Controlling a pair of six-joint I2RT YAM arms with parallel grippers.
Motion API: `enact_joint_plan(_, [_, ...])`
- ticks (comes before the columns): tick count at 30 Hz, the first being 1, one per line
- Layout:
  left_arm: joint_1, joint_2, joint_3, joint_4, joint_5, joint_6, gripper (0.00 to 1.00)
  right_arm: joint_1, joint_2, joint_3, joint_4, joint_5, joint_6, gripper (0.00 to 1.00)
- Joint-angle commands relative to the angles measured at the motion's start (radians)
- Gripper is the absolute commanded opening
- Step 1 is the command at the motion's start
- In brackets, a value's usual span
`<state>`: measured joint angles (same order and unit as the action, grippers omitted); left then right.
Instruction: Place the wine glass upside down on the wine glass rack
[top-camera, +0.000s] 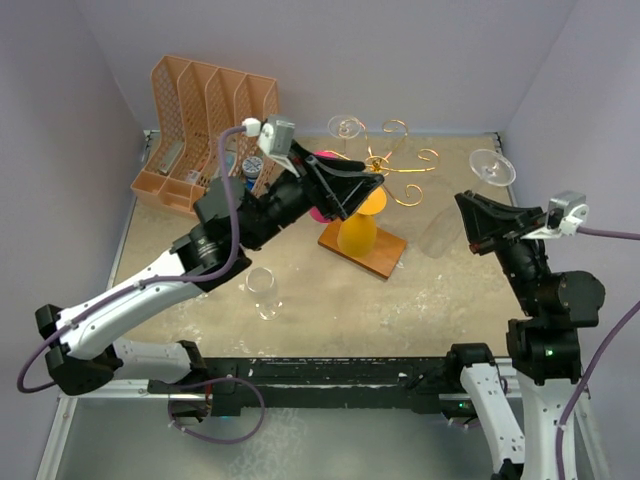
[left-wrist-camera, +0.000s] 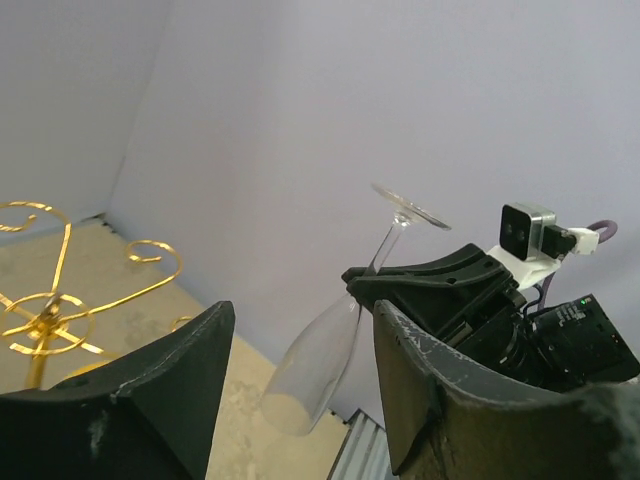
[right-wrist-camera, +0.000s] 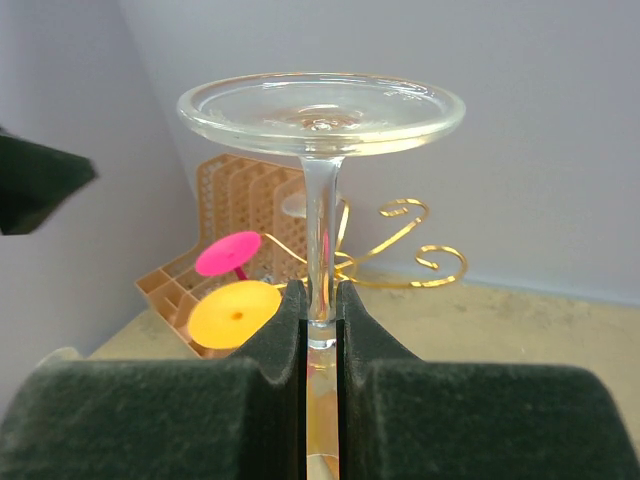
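Note:
My right gripper (top-camera: 467, 222) is shut on the stem of a clear wine glass (top-camera: 440, 235), held upside down in the air with its foot (top-camera: 492, 165) up, to the right of the rack. In the right wrist view the pads (right-wrist-camera: 285, 330) clamp the stem (right-wrist-camera: 320, 230) below the foot. The gold wire rack (top-camera: 398, 165) stands on a wooden base (top-camera: 385, 255); it also shows in the right wrist view (right-wrist-camera: 415, 250) and in the left wrist view (left-wrist-camera: 50, 310). My left gripper (top-camera: 362, 195) is open and empty, right at the rack's left side. The left wrist view shows the held glass (left-wrist-camera: 325, 365) between its fingers.
An orange glass (top-camera: 357, 232) and a pink glass (top-camera: 325, 160) hang upside down on the rack, and a clear one (top-camera: 347, 127) at its back. Another clear glass (top-camera: 264, 292) stands on the table. An orange file organizer (top-camera: 205, 125) is at the back left.

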<state>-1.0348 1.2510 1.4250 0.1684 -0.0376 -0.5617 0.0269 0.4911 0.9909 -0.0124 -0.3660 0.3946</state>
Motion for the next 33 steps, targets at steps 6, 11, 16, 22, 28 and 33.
enact_joint_plan(6, [0.0, -0.193, -0.127, -0.162, -0.24, 0.055, 0.56, -0.001, -0.031, -0.217, 0.174, 0.132, -0.002, 0.0])
enact_joint_plan(11, [0.0, -0.27, -0.168, -0.226, -0.293, 0.064, 0.56, -0.001, -0.018, -0.321, 0.354, 0.083, -0.009, 0.0])
enact_joint_plan(16, [0.0, -0.331, -0.197, -0.269, -0.329, 0.071, 0.56, -0.001, 0.016, -0.41, 0.488, 0.018, -0.028, 0.0])
enact_joint_plan(22, [0.0, -0.381, -0.211, -0.335, -0.362, 0.096, 0.56, 0.001, 0.055, -0.467, 0.613, -0.047, -0.044, 0.0])
enact_joint_plan(28, [0.0, -0.405, -0.211, -0.369, -0.368, 0.102, 0.56, 0.012, 0.127, -0.503, 0.759, -0.077, -0.019, 0.0])
enact_joint_plan(33, [0.001, -0.417, -0.212, -0.383, -0.37, 0.108, 0.56, 0.025, 0.179, -0.532, 0.828, -0.076, -0.02, 0.0])
